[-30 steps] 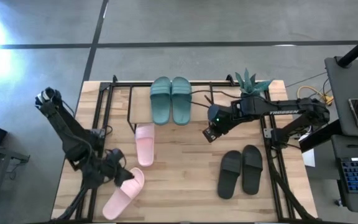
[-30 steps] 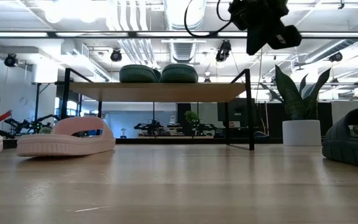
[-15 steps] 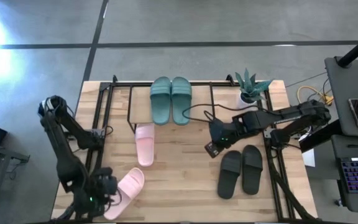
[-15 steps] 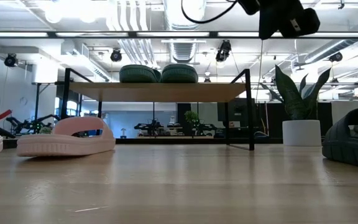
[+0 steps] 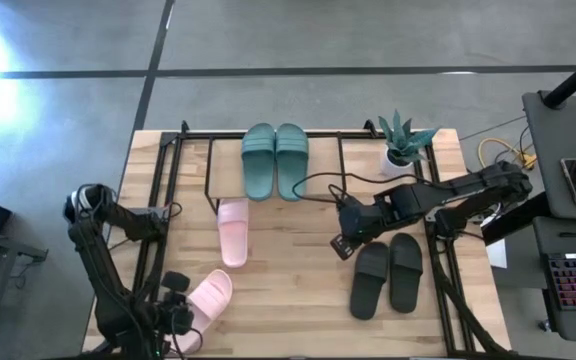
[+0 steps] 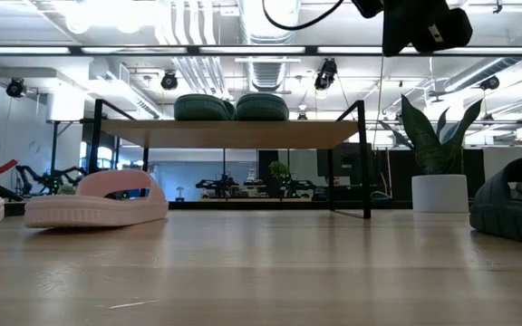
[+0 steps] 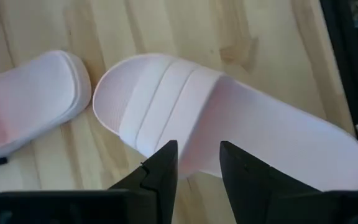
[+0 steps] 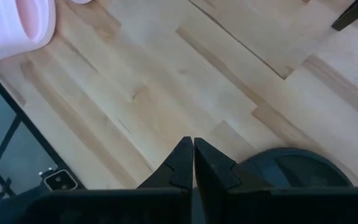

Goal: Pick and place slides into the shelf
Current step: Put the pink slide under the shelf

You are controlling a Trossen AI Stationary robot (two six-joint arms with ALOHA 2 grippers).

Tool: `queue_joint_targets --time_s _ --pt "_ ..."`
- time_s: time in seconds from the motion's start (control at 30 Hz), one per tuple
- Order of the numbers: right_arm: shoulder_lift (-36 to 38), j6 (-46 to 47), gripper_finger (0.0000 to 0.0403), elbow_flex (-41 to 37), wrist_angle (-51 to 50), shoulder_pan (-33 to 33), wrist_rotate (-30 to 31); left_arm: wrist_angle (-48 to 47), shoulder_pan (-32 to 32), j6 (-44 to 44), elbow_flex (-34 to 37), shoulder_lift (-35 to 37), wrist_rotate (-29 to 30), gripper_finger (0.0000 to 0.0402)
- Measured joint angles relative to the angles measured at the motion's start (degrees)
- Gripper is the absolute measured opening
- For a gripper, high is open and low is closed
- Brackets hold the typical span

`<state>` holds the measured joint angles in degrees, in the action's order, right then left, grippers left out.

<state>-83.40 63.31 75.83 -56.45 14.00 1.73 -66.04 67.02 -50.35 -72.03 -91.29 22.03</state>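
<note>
One pair of three shelved so far, by the look of it: dark green slides (image 5: 275, 161) side by side on the shelf (image 5: 323, 170), seen from table height resting on its pale wooden top board over the thin black wire frame. Four slides left on the table (image 5: 298, 290).

Left gripper (image 7: 196, 163) at the table's near left corner, slightly parted, holding nothing, hovering just above a pink slide (image 7: 229, 134); second pink slide (image 7: 27, 99) just beyond, its heel almost touching the first. In the overhead view, that second one partly under the shelf's front edge, the near one (image 5: 200, 305) angled.

Right gripper (image 8: 192, 163) pressed fully shut, empty, poised over bare planks, with the black slides (image 5: 388, 272) just beside and below it, a rounded dark toe (image 8: 288, 165) showing at the fingertips.

Slides all moulded rubber, matte, wide ribbed strap, rounded ends, grooved sole edges. Table of light butcher-block strips, smooth. Potted spiky plant (image 5: 405, 138) behind the right gripper, by the shelf's end.
</note>
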Motion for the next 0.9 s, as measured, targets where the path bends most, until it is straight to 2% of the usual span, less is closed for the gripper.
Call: queue_joint_targets --time_s 0.2,0.4,0.77,0.9 --pt "-1.9 -1.6 0.0008 0.0 0.0 0.0 0.0 1.4 0.1 2.8 0.1 -1.7 0.4 0.0105" --pt "-3.1 -2.6 0.0008 -0.3 -0.2 0.0 -0.1 0.9 0.1 3.3 0.3 -3.7 4.2 0.0105" --pt "-3.5 -2.9 0.0008 -0.6 -0.3 0.0 -0.2 1.5 -0.2 2.6 -1.1 -6.6 2.3 0.0105" --pt "-3.5 -2.9 0.0008 -0.6 -0.3 0.0 -0.2 1.1 -0.3 -1.6 -1.0 -6.1 6.3 0.0106"
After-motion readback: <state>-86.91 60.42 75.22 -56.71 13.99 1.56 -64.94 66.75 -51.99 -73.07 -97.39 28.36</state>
